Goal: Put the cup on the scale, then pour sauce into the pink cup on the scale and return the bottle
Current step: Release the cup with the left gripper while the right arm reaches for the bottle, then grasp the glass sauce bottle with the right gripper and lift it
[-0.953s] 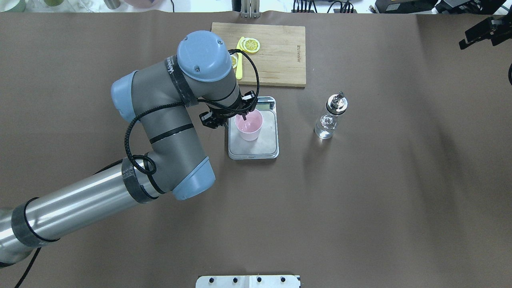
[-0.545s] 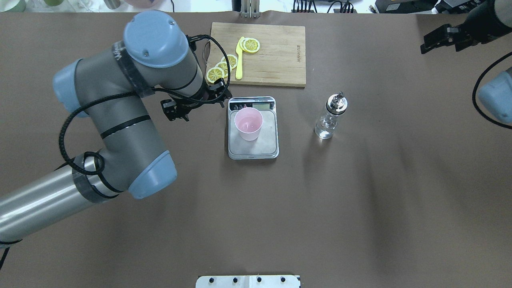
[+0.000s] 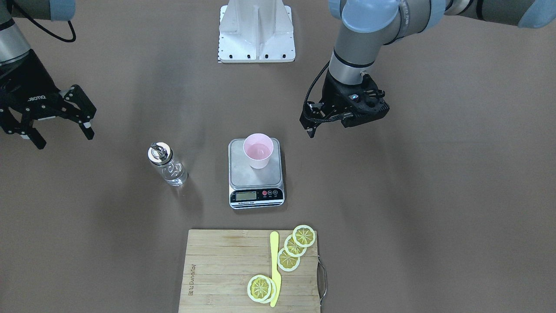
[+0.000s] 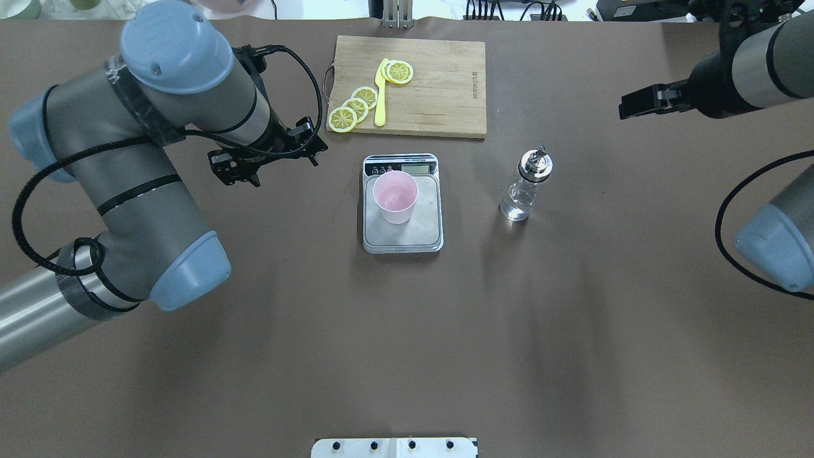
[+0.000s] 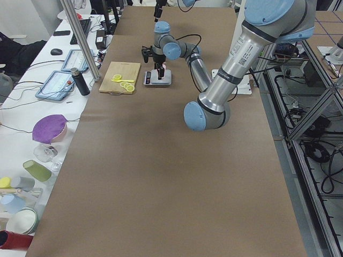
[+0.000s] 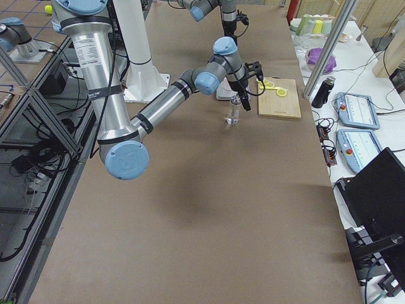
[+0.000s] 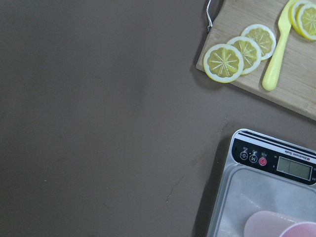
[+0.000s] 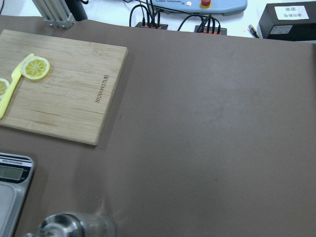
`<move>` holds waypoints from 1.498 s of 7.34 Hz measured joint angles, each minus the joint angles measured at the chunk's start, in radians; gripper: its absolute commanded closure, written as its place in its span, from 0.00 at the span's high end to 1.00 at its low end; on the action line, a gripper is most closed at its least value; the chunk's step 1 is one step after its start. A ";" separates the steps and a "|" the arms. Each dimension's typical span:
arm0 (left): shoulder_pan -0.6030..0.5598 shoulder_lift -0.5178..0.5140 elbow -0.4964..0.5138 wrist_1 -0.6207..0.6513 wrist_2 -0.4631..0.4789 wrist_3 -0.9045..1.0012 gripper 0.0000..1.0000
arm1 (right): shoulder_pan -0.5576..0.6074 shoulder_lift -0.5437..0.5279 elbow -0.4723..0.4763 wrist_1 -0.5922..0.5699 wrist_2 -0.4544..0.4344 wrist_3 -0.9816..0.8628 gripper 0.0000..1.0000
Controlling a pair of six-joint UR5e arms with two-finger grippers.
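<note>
The cup (image 4: pixel 395 197) stands upright on the scale (image 4: pixel 420 238), off to one side of my left tool (image 4: pixel 270 158). That tool hangs spread open and empty, clear of both. So the pouring falls to my right tool (image 3: pixel 63 137), which is also wide open and holds nothing.

The bottle (image 4: pixel 526 187) stands below and ahead of that tool, between it and the scale. My right wrist camera catches only its chrome cap and part of its glass body at the bottom edge. I judge the step to be the reach for the bottle. I should come down level, straddle the glass body below the cap, and close squarely — smooth glass may slip or tip under a lopsided pinch, and the sauce (image 3: pixel 173 174) inside would slosh.

The tabletop (image 4: pixel 445 350) is matte brown sheeting, flat and faintly creased. Beyond the bottle the scale sits well apart, so there is room for my fingers, and the cutting board (image 4: pixel 439 89) lies farther off.
</note>
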 measured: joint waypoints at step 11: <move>-0.003 0.054 -0.011 -0.004 0.010 0.038 0.98 | -0.658 -0.106 -0.123 0.294 -0.931 0.301 1.00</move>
